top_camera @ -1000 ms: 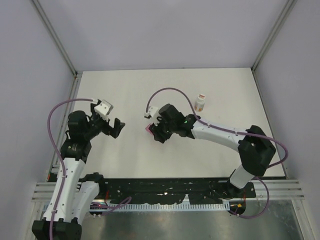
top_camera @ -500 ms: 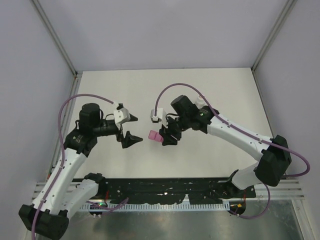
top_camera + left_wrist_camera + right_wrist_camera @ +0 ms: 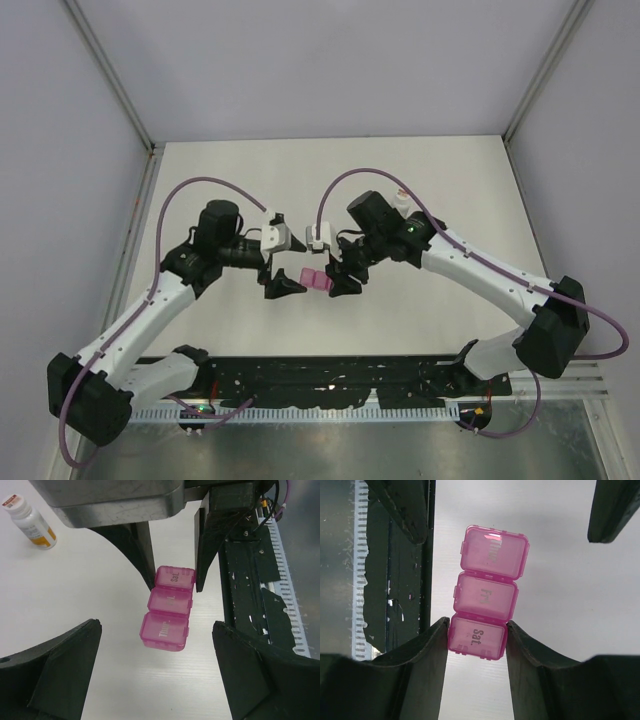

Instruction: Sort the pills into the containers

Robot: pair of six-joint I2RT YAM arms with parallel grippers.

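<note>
- One pink pill box (image 3: 168, 611), three joined compartments
- One white bottle (image 3: 30, 522)
- Two pincers, both mine: left pincer (image 3: 156, 680), right pincer (image 3: 477, 632)
- Two purple cables (image 3: 205, 180), one per arm

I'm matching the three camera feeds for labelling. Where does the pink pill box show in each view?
Top external: pill box at centre, between left gripper and right gripper.
Left wrist: pill box mid-frame, "Thur" end nearest the camera.
Right wrist: pill box centre, "Sat" end lowest.
Shared landmark: the right gripper clamping the "Sat" end.
</note>
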